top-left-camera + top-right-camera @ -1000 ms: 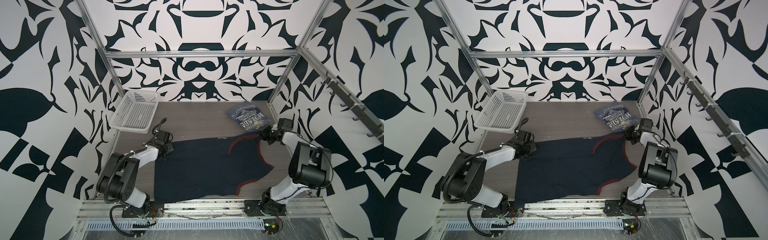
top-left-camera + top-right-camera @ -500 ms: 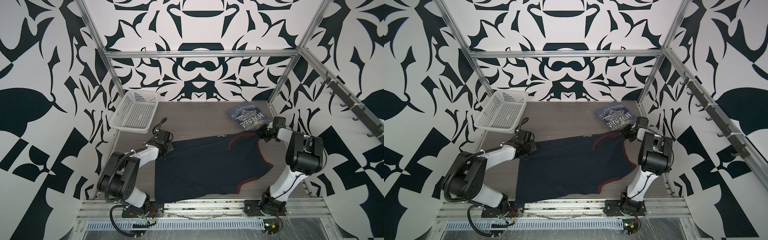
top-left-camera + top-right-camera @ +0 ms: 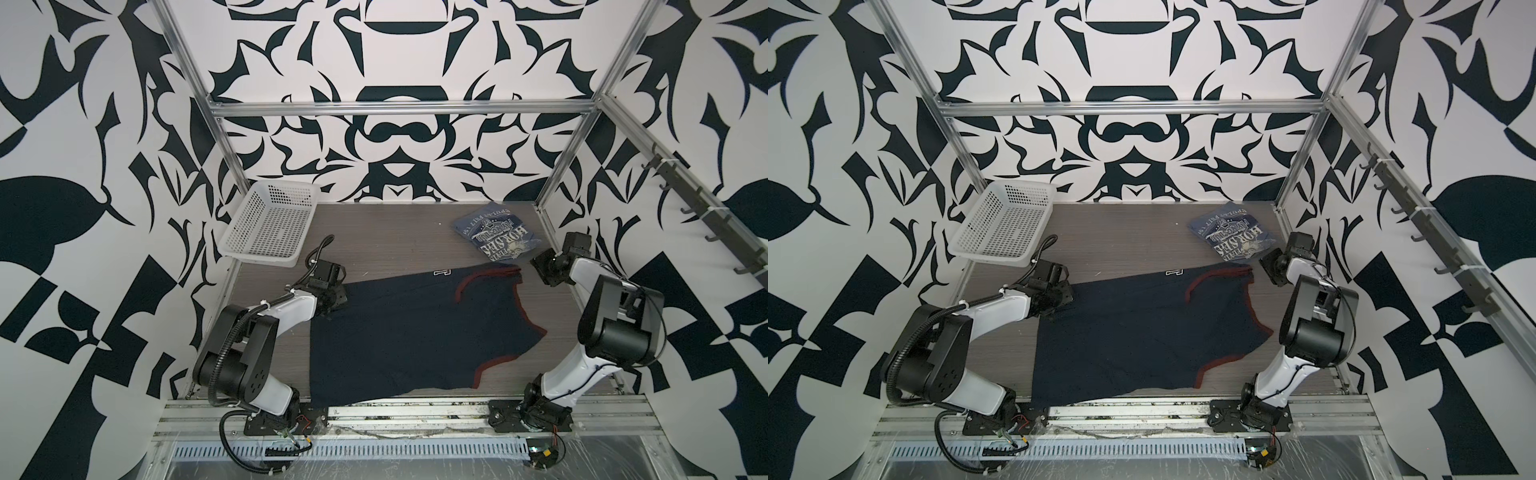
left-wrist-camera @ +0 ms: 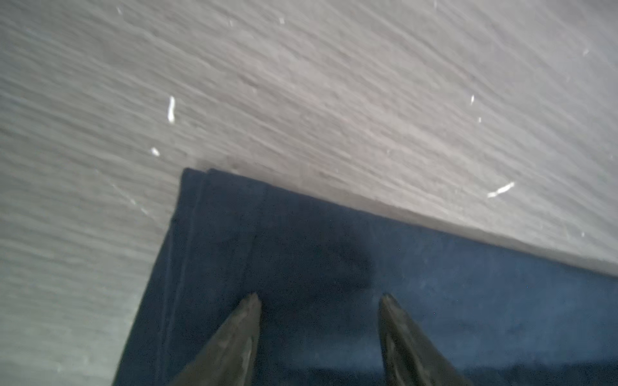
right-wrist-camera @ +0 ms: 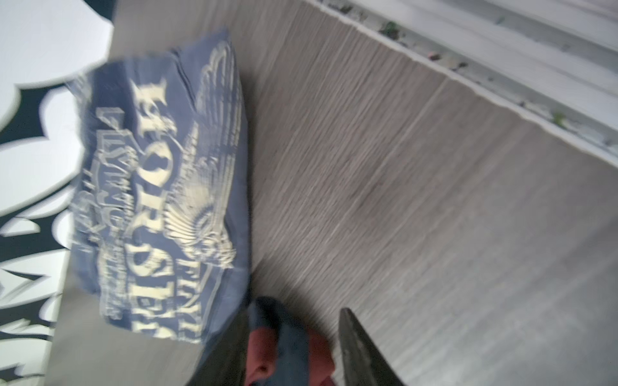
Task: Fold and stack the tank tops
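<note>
Navy tank top (image 3: 415,332) (image 3: 1142,328) lies spread flat mid-table (image 3: 395,232), one layer mostly smooth, red trim showing along the armhole and neck edges toward the right. Its near edge reaches the front edge of the table, and there is a small white mark at its far edge. Slate-blue tank top (image 3: 496,237) (image 3: 1235,235) is folded into a small packet at the far right of the table, lettered print up, just beyond the navy one's strap and touching it in both top views. White basket (image 3: 259,261) (image 3: 992,258) sits at the far left corner, well apart from both tops. Left gripper (image 4: 319,300) (image 3: 332,305) is low over the far left corner of the navy top. In the left wrist view its fingers (image 4: 240,331) stand well apart with only flat navy cloth (image 4: 434,300) under and between them; nothing is pinched, and the cloth corner lies square on the table. Right gripper (image 5: 296,310) (image 3: 538,268) is at the right side, near the strap end of the navy top. In the right wrist view, which is blurred, its fingers (image 5: 357,347) are parted with a bunch of red-trimmed navy strap (image 5: 284,341) lying between them, and it doesn't look squeezed. The slate-blue packet (image 5: 160,187) sits just beside that gripper, print readable though smeared
</note>
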